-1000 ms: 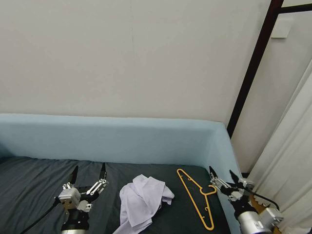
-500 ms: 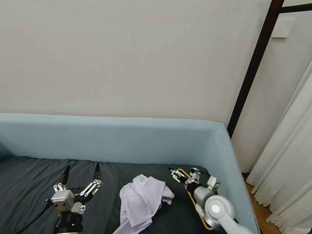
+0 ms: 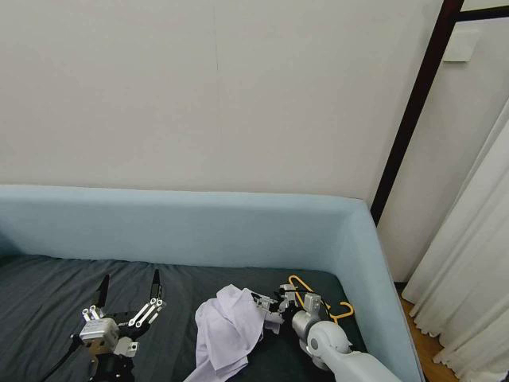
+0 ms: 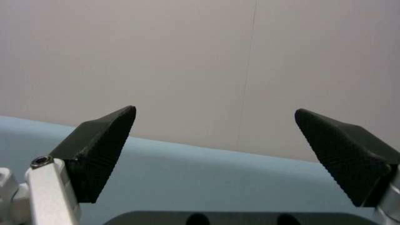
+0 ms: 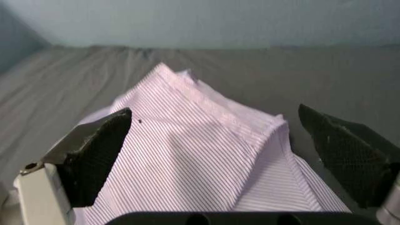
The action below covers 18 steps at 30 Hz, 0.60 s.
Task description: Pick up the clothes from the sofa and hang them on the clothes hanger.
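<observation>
- The shirt is pale lilac-white with fine, close pinstripes.
- The sofa has a light blue back and arm, and its seat cushion is dark grey.
- The hanger is orange-yellow.
- The left hand and the right hand have black, finely ribbed fingers on silver-white metal.
- The wall is off-white, the curtain is white, and the post is near-black.

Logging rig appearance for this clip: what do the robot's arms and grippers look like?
The left gripper and right gripper match: each has two black wedge-shaped fingers with finely ribbed pads, mounted on silver metal linkages with small screws. The right arm is a smooth white-grey shell with a round joint cap. A black cable runs from the left wrist.
</observation>
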{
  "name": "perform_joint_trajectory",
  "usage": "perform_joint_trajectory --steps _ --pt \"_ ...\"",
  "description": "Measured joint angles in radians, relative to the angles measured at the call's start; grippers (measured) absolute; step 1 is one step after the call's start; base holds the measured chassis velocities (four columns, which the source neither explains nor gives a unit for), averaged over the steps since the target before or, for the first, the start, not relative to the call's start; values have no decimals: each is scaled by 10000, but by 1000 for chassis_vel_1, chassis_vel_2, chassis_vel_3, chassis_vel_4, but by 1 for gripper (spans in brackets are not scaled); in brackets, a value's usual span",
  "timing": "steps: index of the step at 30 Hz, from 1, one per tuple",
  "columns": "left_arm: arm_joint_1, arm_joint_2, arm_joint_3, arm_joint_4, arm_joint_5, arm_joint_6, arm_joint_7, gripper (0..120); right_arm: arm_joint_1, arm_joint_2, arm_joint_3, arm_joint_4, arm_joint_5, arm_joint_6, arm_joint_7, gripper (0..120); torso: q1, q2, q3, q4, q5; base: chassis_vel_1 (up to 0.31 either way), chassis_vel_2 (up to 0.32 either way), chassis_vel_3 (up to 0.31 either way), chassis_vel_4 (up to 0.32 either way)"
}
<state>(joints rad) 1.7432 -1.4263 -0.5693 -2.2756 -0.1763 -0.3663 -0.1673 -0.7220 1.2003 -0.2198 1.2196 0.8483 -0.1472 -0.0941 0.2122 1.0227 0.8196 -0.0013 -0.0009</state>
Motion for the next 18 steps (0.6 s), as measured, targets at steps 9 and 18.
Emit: perform_joint_trajectory --steps 9,18 --pt "-4 58 2 34 20 -24 3 100 -64 287 67 -585 -1176 459 -757 87 0 0 0 0 0 0 0 0 0" --pt "-22 190 -29 180 -4 -58 -5 100 -111 517 94 -776 -1591 751 -720 54 -1 1 0 1 1 0 0 0 0"
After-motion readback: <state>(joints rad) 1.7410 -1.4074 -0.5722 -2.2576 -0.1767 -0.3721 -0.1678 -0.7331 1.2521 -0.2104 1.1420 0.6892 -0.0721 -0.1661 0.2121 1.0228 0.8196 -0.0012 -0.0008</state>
